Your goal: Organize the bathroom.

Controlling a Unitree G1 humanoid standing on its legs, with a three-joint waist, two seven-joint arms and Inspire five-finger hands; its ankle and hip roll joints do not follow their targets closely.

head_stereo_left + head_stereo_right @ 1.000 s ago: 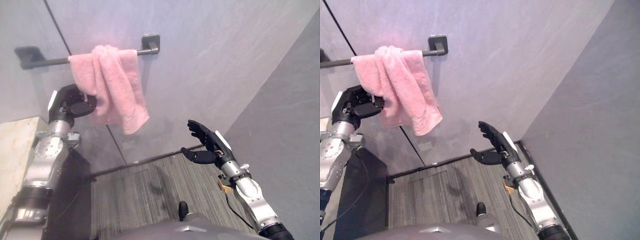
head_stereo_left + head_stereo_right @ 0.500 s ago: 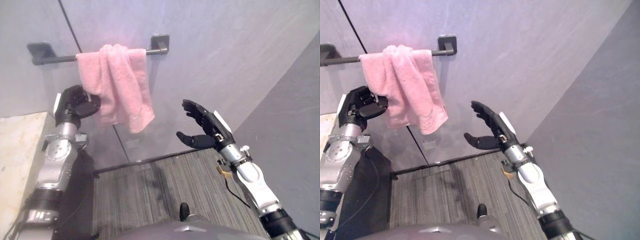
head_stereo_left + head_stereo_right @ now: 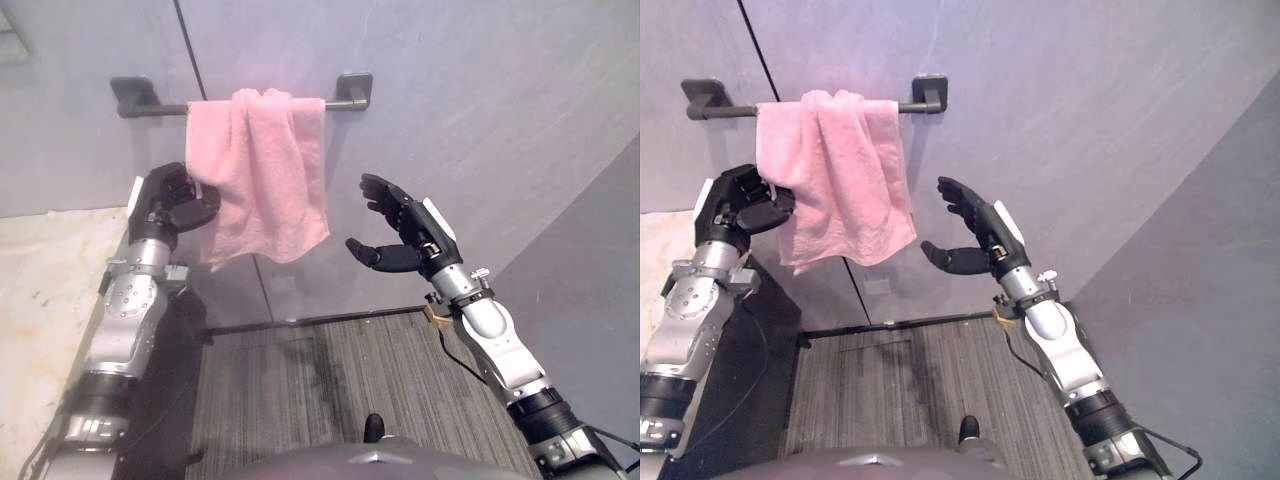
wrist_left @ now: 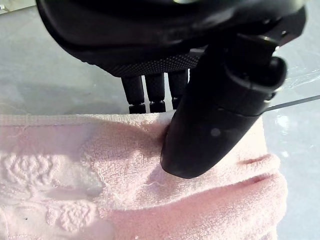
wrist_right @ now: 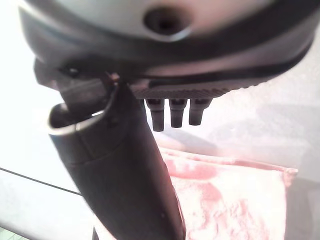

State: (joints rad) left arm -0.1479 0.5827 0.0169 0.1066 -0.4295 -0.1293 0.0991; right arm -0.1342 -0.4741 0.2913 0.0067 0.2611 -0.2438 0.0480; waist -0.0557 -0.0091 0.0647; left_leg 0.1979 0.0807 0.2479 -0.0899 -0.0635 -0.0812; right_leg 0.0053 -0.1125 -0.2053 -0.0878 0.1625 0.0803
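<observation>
From my left eye, a pink towel [image 3: 262,175] hangs bunched over a dark towel bar [image 3: 240,102] fixed to the grey wall [image 3: 480,110]. My left hand [image 3: 172,201] is at the towel's left edge, thumb and fingers curled onto the cloth. My right hand [image 3: 398,232] is raised just right of the towel's lower corner, apart from it, fingers spread and relaxed, holding nothing. Below lies a striped grey floor [image 3: 330,380], and a pale stone counter [image 3: 40,300] sits at my left.

My right eye shows the same layout.

My left wrist view shows my thumb [image 4: 215,110] pressed onto the pink terry cloth with the fingers behind it, pinching the edge.

My right wrist view shows my straight fingers [image 5: 172,112] and thumb clear of the towel beyond them.
</observation>
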